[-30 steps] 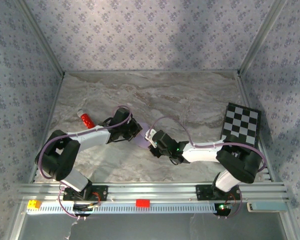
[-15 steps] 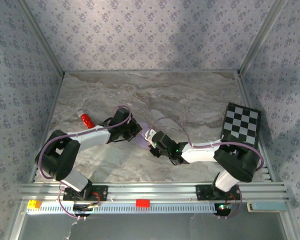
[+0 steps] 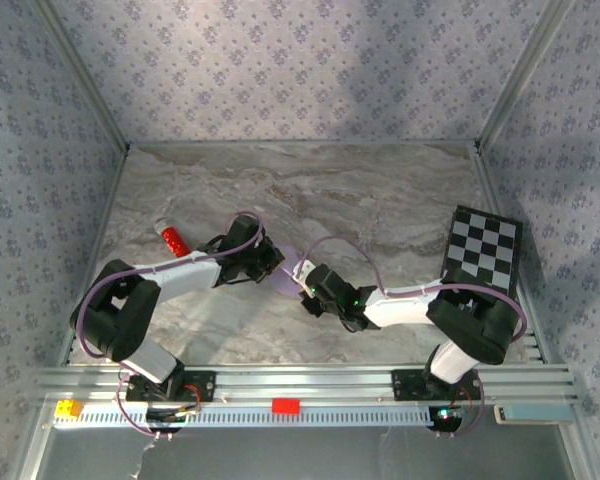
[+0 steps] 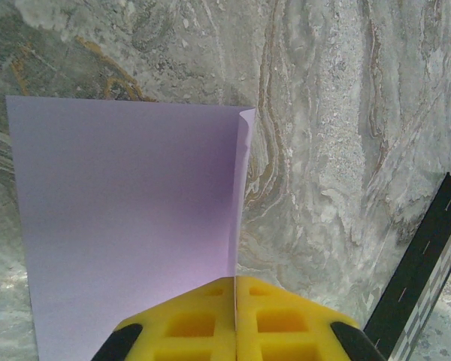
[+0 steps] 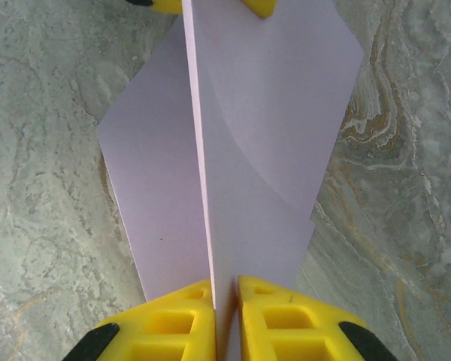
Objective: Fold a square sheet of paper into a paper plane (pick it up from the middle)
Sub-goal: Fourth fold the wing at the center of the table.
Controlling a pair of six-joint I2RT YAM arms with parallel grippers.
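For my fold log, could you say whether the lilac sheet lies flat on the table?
No, the sheet stands folded, pinched by the left gripper.

the square sheet of paper (image 3: 288, 270) is between the left claw (image 4: 234, 293) and right claw (image 5: 225, 293), checkered board (image 3: 485, 245) far right.

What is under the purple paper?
The marbled table shows around the paper, which the left gripper pinches. The table patch right beneath it is covered, so I cannot tell what lies there.

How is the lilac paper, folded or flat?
Folded: the lilac paper doubles along a centre crease, pinched by left claw.
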